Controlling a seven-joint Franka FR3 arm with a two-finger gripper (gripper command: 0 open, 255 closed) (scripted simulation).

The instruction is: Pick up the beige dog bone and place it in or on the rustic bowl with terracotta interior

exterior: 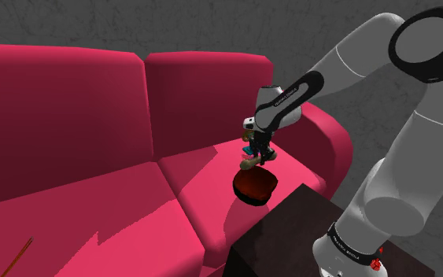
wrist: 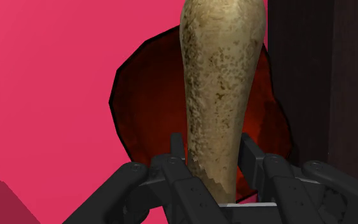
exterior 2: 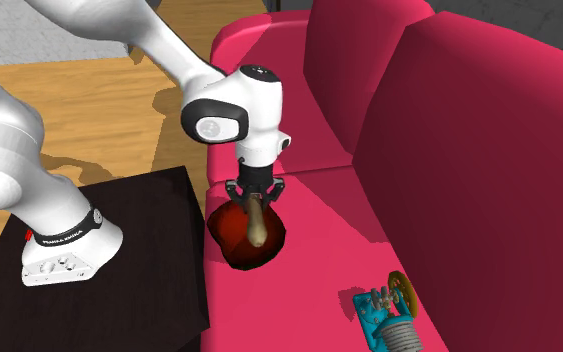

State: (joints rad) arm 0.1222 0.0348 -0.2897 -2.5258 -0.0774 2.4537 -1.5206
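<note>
My gripper (exterior: 256, 154) is shut on one end of a speckled beige dog bone (wrist: 219, 83), which sticks out sideways from the fingers. Directly beneath it sits the dark bowl with a red-brown inside (wrist: 133, 95), resting on the pink sofa seat (exterior: 196, 177) near the sofa's arm. In the second exterior view the bone (exterior 2: 257, 226) juts out roughly level from the gripper (exterior 2: 256, 199) with its free end over the middle of the bowl (exterior 2: 227, 236). From the shoulder view the bone (exterior: 249, 164) hovers just above the bowl's (exterior: 252, 190) rim.
A blue toy with a coil spring (exterior 2: 384, 314) lies on the seat beyond the bowl. The black stand (exterior: 290, 232) abuts the sofa right beside the bowl. A thin stick (exterior: 16, 258) lies far off on the seat. The sofa back (exterior: 70, 110) rises behind.
</note>
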